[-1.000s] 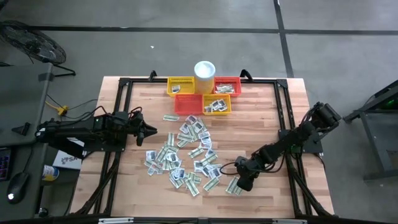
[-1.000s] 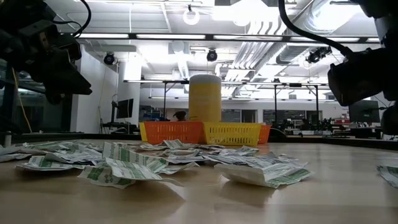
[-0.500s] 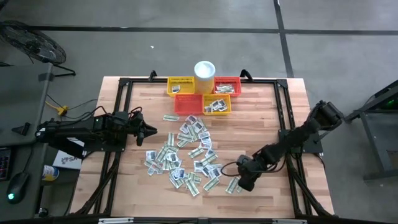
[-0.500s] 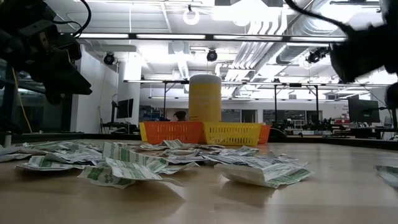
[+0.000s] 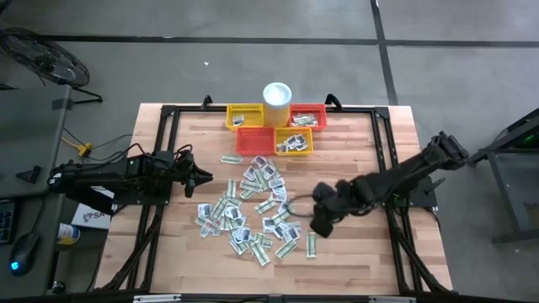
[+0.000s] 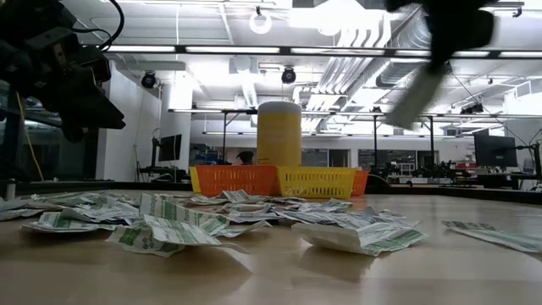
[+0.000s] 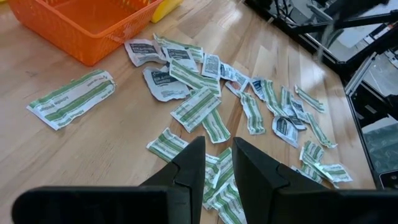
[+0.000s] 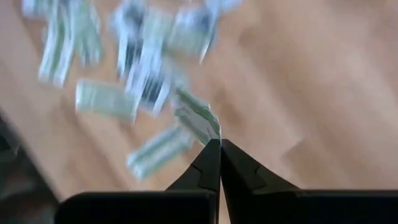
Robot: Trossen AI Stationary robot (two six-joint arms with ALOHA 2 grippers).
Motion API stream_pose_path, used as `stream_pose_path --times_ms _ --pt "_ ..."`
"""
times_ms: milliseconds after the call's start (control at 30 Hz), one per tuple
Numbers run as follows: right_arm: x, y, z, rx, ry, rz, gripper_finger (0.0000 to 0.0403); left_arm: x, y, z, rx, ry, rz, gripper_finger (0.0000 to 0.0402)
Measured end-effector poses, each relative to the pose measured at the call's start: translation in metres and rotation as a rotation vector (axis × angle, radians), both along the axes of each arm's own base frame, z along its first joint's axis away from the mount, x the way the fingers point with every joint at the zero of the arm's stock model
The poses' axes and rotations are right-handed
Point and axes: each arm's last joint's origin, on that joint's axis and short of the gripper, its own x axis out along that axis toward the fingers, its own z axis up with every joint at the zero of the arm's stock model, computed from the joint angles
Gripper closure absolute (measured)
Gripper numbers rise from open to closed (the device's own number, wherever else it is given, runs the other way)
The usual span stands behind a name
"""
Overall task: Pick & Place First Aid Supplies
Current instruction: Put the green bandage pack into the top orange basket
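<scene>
Many small green-and-white sachets, the first aid supplies (image 5: 248, 210), lie scattered flat on the wooden table (image 5: 354, 160). My right gripper (image 5: 320, 224) hangs above the pile's right edge, shut on one sachet (image 8: 198, 119). In the low view that sachet (image 6: 415, 97) shows as a blurred pale strip high above the table. My left gripper (image 5: 202, 178) waits left of the pile, well above the table. Its fingers (image 7: 217, 158) stand slightly apart with nothing between them. My right gripper pinches one end of a green-and-white sachet (image 8: 210, 134) between its two fingertips. The fingers come from above, slanting steeply down. The sachet is lifted clear of the table and hangs tilted below the fingers.
Two yellow baskets (image 5: 245, 116) (image 5: 294, 141), two red-orange ones (image 5: 308, 115) (image 5: 254, 140) and a yellow tub with a white top (image 5: 277, 93) stand at the table's far edge. Some baskets hold sachets. One sachet (image 5: 310, 244) lies apart near the right gripper. Black frame rails (image 5: 383, 151) run along both sides.
My right gripper has risen from the table at the pile's near right corner and gone up and toward the table's left and far side, tipping more steeply downward. It has carried one sachet with it, lifted clear of the table.
</scene>
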Motion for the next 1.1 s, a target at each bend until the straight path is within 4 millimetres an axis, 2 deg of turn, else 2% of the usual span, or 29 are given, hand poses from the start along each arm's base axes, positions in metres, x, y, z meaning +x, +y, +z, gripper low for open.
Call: stream_pose_path --times_ms 200,467,767,1100 --pt "0.017 -0.033 0.025 -0.182 -0.113 -0.071 0.0403 0.000 0.000 0.000 0.000 0.000 0.000 0.0321" --pt "0.022 -0.082 0.039 -0.385 -0.121 -0.287 0.0403 0.000 0.000 0.000 0.000 -0.001 0.000 0.0321" --pt "0.018 -0.159 0.038 -0.444 -0.049 -0.514 0.0403 0.000 0.000 0.000 0.000 0.000 0.000 0.0321" --pt "0.004 -0.241 0.029 -0.431 0.054 -0.554 0.0403 0.000 0.000 0.000 0.000 0.000 0.000 0.0321"
